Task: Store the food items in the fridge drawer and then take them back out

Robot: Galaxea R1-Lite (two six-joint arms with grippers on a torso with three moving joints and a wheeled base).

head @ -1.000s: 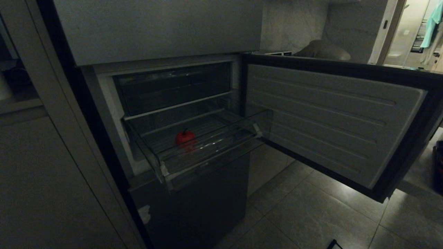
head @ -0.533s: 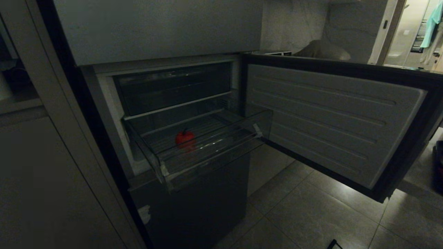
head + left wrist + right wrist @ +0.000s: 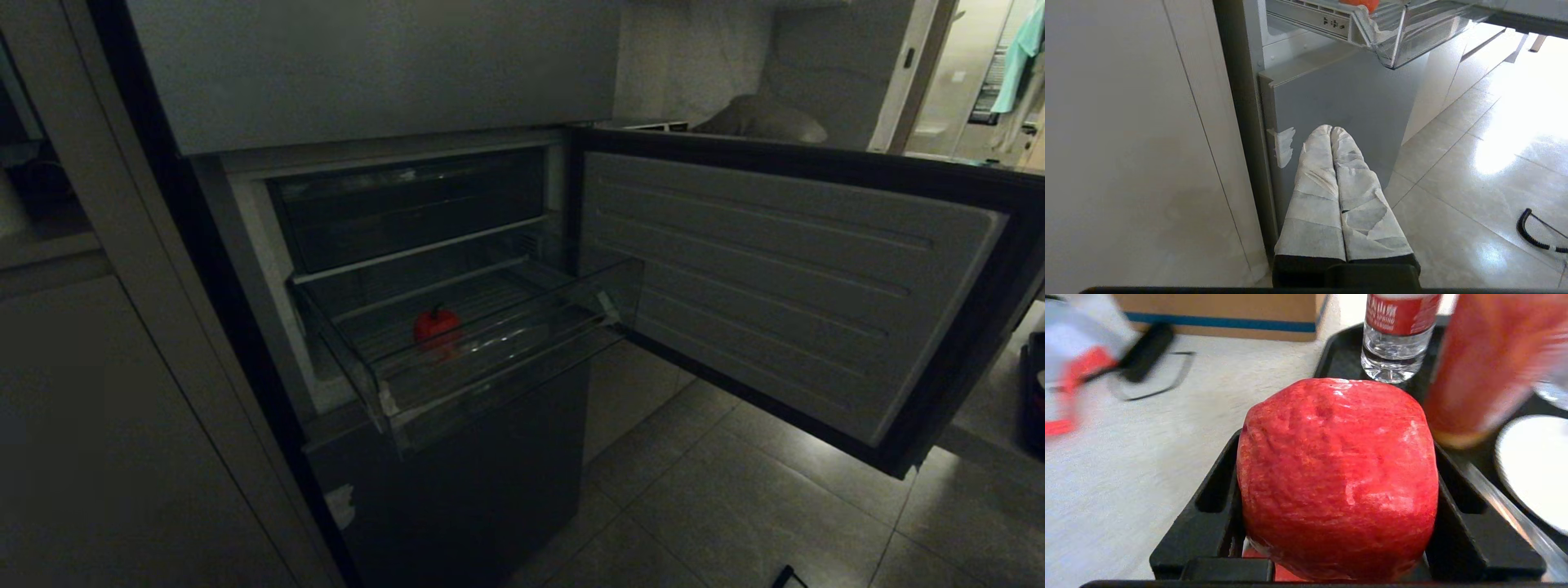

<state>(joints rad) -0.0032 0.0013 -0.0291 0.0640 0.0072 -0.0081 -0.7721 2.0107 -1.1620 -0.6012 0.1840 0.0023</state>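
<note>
Fridge drawer (image 3: 490, 359) of clear plastic stands pulled out from the open compartment, its glossy front lip jutting over the tiled floor (image 3: 735, 506), with one red food item (image 3: 437, 325) resting left of centre on its ribbed floor. To the right, the fridge door (image 3: 775, 278) swings wide, leaving a wedge of open room between door and drawer. My left gripper (image 3: 1332, 130) hangs low before the lower fridge panel, fingers pressed together. My right gripper (image 3: 1337, 539) is clamped on a second red food item (image 3: 1337, 473), over a black tray (image 3: 1339, 347) holding a water bottle (image 3: 1398, 335).
</note>
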